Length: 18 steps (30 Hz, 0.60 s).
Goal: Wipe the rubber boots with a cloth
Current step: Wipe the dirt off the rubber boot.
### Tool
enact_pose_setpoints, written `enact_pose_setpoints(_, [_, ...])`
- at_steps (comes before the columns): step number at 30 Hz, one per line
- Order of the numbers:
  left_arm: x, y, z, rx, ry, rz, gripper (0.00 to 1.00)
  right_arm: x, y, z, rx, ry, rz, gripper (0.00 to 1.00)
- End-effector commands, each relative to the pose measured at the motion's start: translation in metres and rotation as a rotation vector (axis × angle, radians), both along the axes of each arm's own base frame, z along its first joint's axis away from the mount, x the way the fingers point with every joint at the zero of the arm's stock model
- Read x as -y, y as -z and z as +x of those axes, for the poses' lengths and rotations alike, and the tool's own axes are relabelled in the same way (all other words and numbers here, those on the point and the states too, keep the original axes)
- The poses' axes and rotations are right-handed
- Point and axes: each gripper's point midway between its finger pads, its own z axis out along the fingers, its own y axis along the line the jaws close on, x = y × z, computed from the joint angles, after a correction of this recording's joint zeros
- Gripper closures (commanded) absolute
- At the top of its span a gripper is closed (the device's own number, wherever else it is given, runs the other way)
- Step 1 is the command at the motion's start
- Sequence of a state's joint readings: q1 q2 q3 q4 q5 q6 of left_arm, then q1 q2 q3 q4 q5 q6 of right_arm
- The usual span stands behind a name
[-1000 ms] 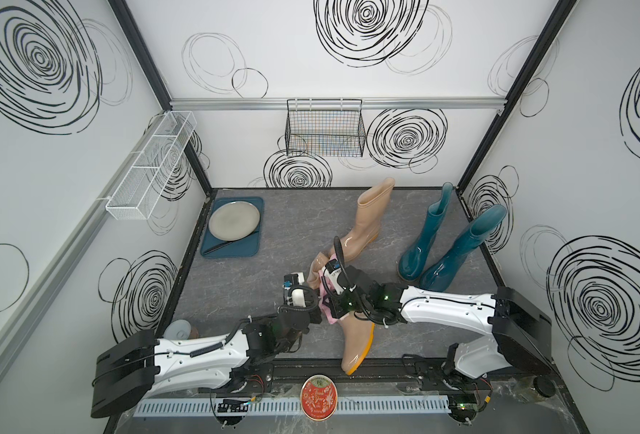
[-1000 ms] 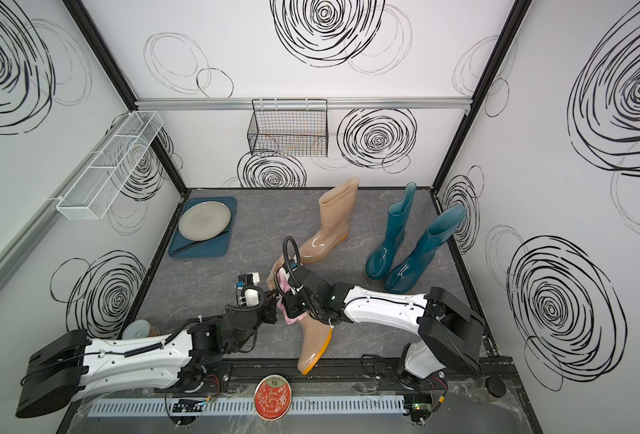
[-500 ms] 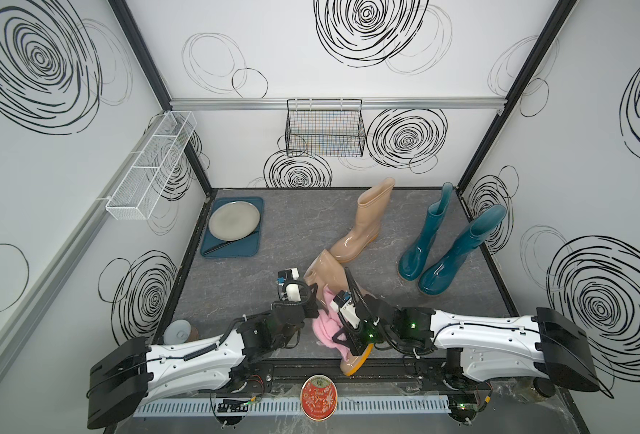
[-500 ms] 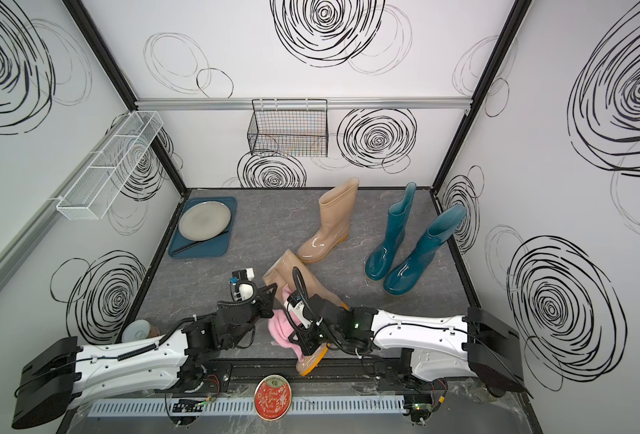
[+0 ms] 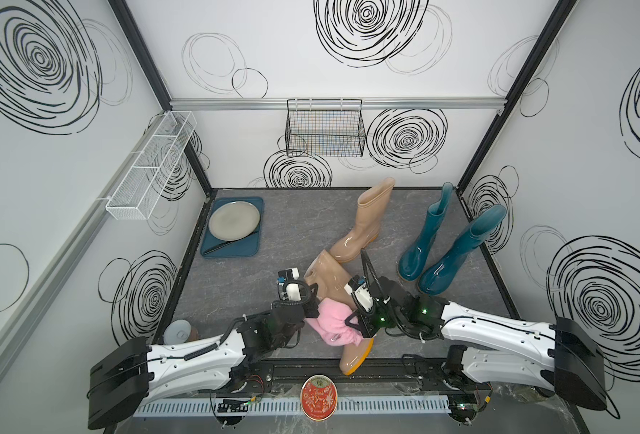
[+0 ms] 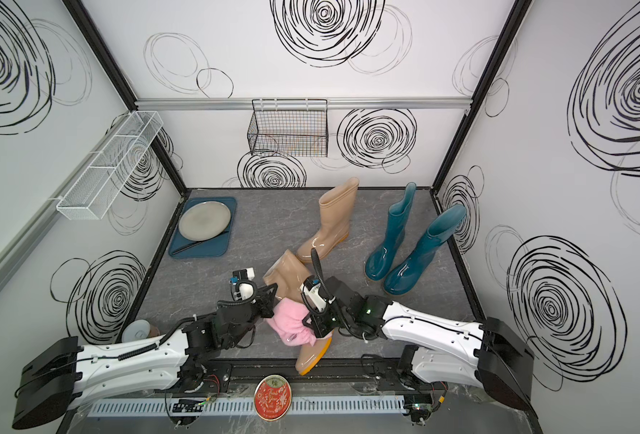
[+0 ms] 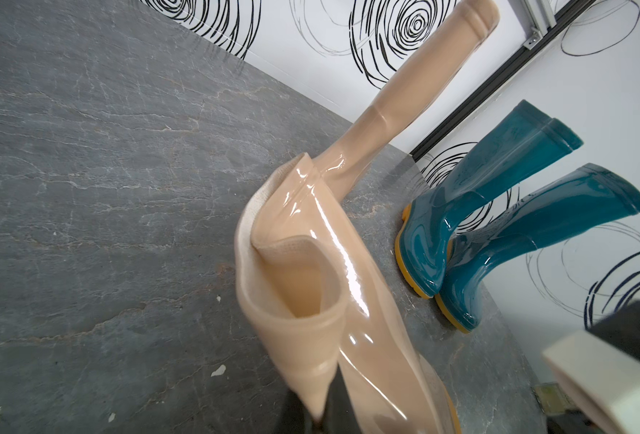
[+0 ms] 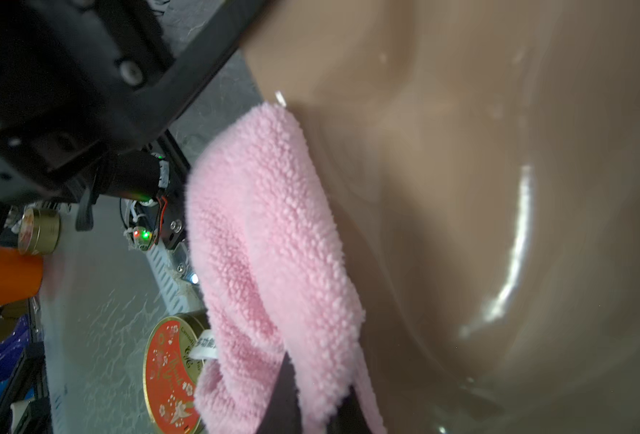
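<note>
Pink cloth, clamped in the right gripper, has swept down the fallen boot, now lying over its ankle rather than its shaft, and the wiping stroke is moving back from the toe. Meanwhile the left gripper is pinching that boot's shaft, steadying it.

In both top views the left arm reaches in from lower left and the right arm from lower right, meeting low at centre. The left gripper pinches the lying tan boot. The right gripper is clamped on the pink cloth.
</note>
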<state>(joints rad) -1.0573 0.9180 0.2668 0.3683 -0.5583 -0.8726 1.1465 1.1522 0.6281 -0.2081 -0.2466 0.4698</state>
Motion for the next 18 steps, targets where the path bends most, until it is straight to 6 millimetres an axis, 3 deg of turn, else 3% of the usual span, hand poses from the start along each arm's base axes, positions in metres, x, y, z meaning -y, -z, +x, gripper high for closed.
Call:
enact_pose_setpoints(1, [-0.001, -0.025, 0.007, 0.055, -0.033, -0.083, 1.00, -0.011, 0.007, -0.033, 0.002, -0.115, -0.082, 1.00])
enact_pose_setpoints(4, [-0.001, -0.024, 0.008, 0.057, -0.029, -0.075, 1.00, -0.026, 0.004, -0.067, -0.072, -0.222, -0.069, 1.00])
enact_pose_setpoints(6, [-0.001, -0.025, 0.009, 0.061, -0.028, -0.065, 1.00, -0.028, 0.000, -0.071, -0.076, -0.230, -0.049, 1.00])
enact_pose_setpoints(8, [-0.001, -0.025, 0.010, 0.063, -0.028, -0.062, 1.00, -0.019, -0.002, -0.049, -0.064, -0.150, -0.031, 1.00])
enact_pose_setpoints(13, [0.001, -0.022, 0.011, 0.057, -0.016, -0.059, 1.00, 0.035, -0.002, 0.063, 0.018, 0.300, -0.022, 1.00])
enact_pose_setpoints(18, [-0.001, -0.021, 0.010, 0.059, -0.019, -0.059, 1.00, 0.068, -0.001, 0.119, 0.014, 0.534, 0.028, 1.00])
